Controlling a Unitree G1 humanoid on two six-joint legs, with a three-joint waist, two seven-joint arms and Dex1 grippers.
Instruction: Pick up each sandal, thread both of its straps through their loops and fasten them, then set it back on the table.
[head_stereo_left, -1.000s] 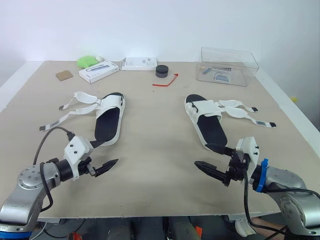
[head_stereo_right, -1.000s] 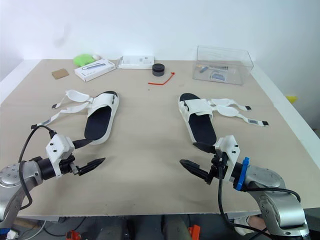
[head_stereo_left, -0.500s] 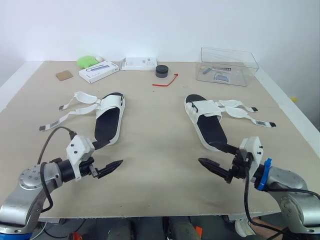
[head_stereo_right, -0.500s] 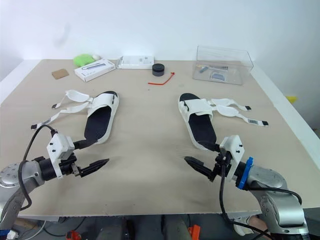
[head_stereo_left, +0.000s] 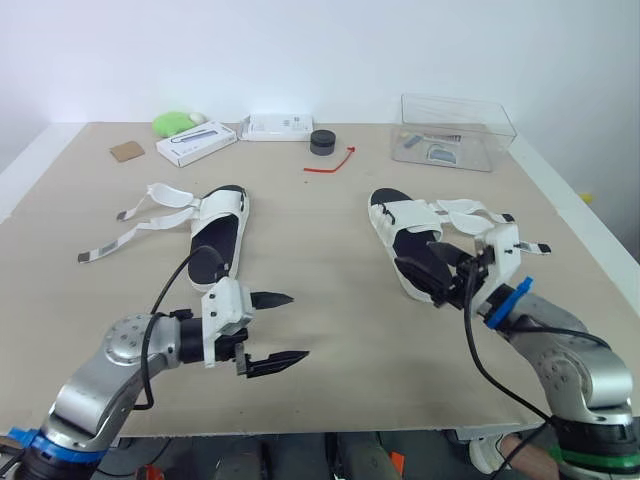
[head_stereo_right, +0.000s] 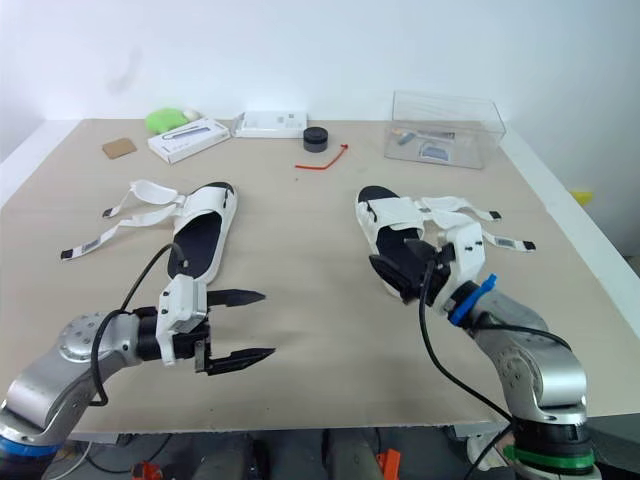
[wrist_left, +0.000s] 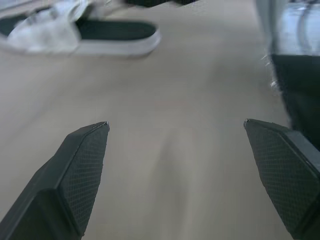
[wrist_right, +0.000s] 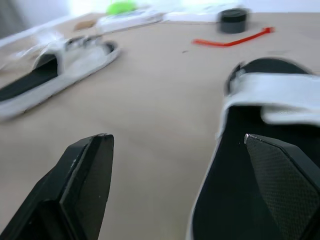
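White right sandal (head_stereo_left: 415, 240) is lying on the tabletop (head_stereo_left: 320, 230), heel edge sitting between the spread right pincer (wrist_right: 176, 135). Left pincer (head_stereo_left: 297, 326), also spread, is hovering near the left sandal (head_stereo_left: 218, 240), apart from its heel.

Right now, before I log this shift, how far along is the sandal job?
Nothing is done yet: the left sandal and the right sandal lie on the table with straps spread loose. In hand: the right gripper, jaws open, is over the right sandal's heel end; the left gripper, jaws open, is over bare table. Left: lifting, threading, fastening and setting down both.
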